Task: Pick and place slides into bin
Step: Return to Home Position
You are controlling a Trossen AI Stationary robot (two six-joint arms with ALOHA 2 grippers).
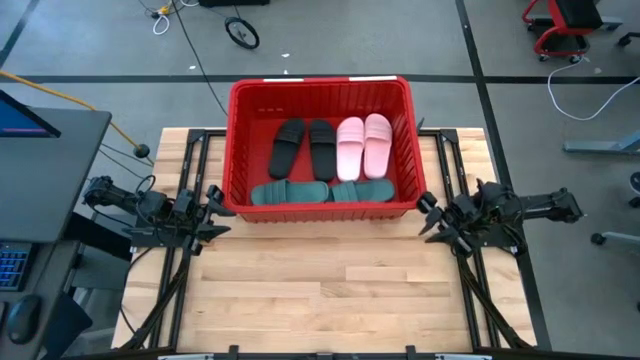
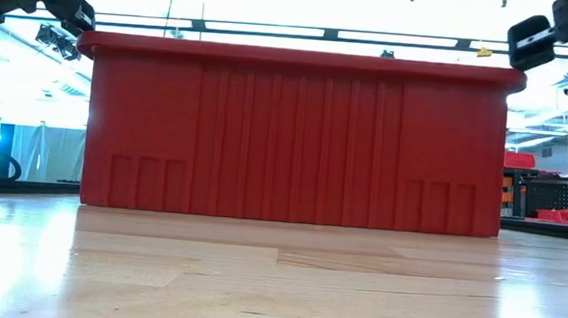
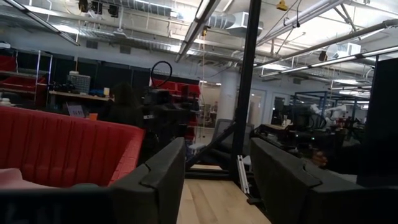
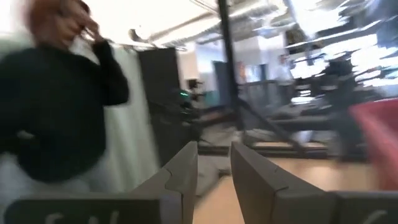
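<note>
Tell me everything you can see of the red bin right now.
The red bin is a large rectangular plastic basket with ribbed walls and a thick rim. It stands upright on the wooden table, at its far edge. Inside lie two black slides, two pink slides and two green slides along the near wall.

Robotics lab or workshop: exposed ceiling ducts [image 3: 227,22], equipment shelves [image 3: 28,71], monitor [image 1: 20,115], wooden workbench [image 1: 330,300].
</note>
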